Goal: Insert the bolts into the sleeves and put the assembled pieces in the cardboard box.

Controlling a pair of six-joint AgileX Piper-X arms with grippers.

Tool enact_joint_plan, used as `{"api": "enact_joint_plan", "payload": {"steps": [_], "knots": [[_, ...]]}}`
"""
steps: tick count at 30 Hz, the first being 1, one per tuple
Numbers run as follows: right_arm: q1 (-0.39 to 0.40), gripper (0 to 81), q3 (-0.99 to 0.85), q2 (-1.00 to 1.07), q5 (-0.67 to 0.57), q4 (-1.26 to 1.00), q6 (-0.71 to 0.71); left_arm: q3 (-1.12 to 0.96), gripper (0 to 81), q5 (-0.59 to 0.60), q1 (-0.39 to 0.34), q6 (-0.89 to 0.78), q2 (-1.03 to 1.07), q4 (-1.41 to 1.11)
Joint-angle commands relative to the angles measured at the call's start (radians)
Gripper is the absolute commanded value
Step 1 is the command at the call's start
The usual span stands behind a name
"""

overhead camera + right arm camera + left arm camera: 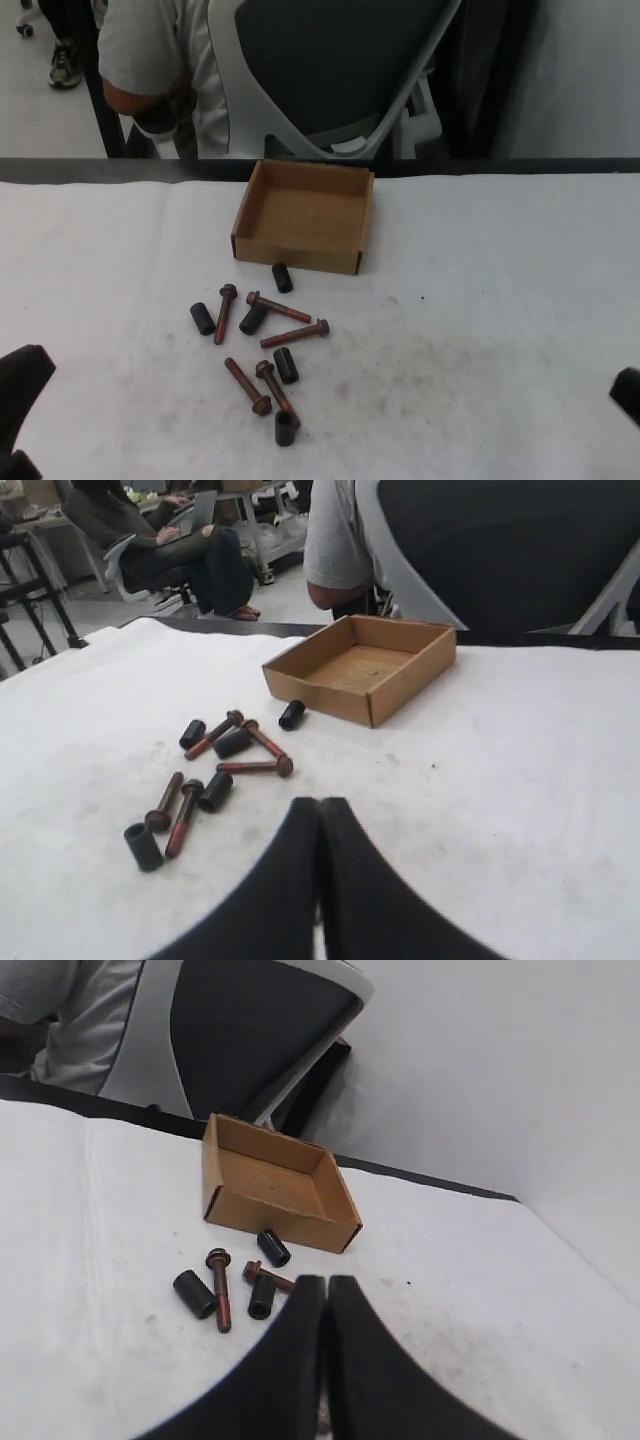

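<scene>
**A:** so where's this at? Both arms look parked

**B:** pretty much. The left gripper (322, 1282) and right gripper (320, 805) are both pinched closed with nothing in them, hanging over the near side of the bench (500, 300). The bolts (225, 313) and sleeves (202, 318) are all loose in a little scatter just in front of the cardboard box (295, 255). The box has nothing in it, so I'd call it not started

**A:** what bites first?

**B:** the clutter imo. The nearest two bolts (245, 385) lie close together, with a lying sleeve (286, 365) right beside them. Fingers going for one would probably shove the others. The lying sleeves look like they'd roll if bumped, and the standing sleeve (143, 846) could tip over easily
</scene>
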Motion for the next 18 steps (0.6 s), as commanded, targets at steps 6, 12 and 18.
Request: {"api": "enact_joint_plan", "payload": {"steps": [6, 12, 18], "knots": [[0.08, 0.3, -0.074, 0.298, -0.013, -0.029, -0.009, -0.054, 0.8, 0.031, -0.003, -0.012, 0.173, -0.086], [0.15, 0.3, -0.19, 0.5, -0.034, -0.029, 0.05, -0.145, 0.8, 0.049, -0.005, -0.012, 0.337, -0.086], [0.266, 0.3, -0.328, 0.707, -0.034, -0.029, 0.053, -0.249, 0.8, 0.036, -0.05, 0.012, 0.536, -0.086]]}}
